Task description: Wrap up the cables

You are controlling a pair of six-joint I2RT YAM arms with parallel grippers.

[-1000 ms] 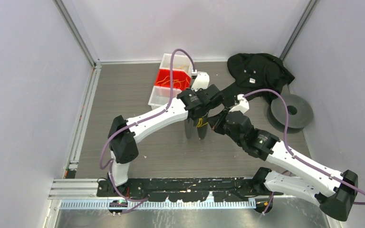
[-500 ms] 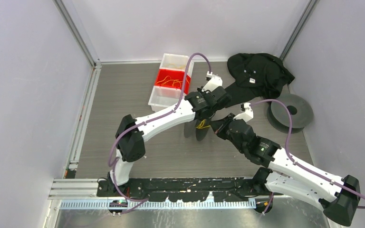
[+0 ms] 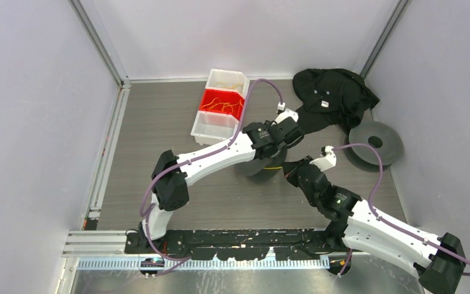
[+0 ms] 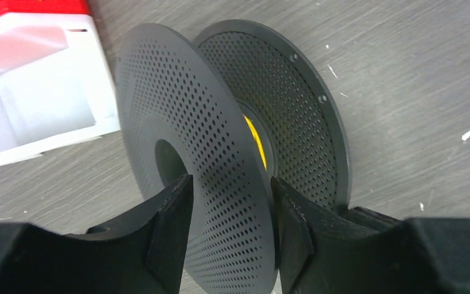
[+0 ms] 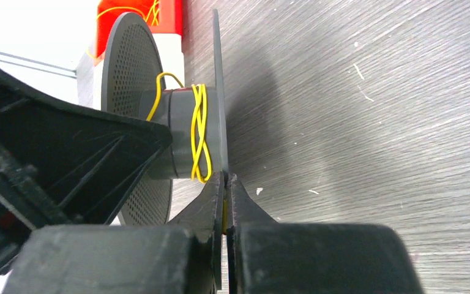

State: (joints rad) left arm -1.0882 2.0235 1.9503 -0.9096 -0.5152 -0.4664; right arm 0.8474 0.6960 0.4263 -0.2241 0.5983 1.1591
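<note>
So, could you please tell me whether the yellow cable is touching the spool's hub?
Touching. The right wrist view shows the yellow cable wound in several turns directly against the grey spool's hub, with no gap visible.

Thin bright-yellow cable (image 5: 199, 131): a few crossing turns round the hub of a dark grey spool (image 5: 131, 73) standing on edge, mid-counter. One slack loop lifts off. Lower end meets the closed right hand (image 5: 226, 184). More cables (image 3: 223, 107) tangled in a red bin (image 3: 203, 100), far left.
</note>
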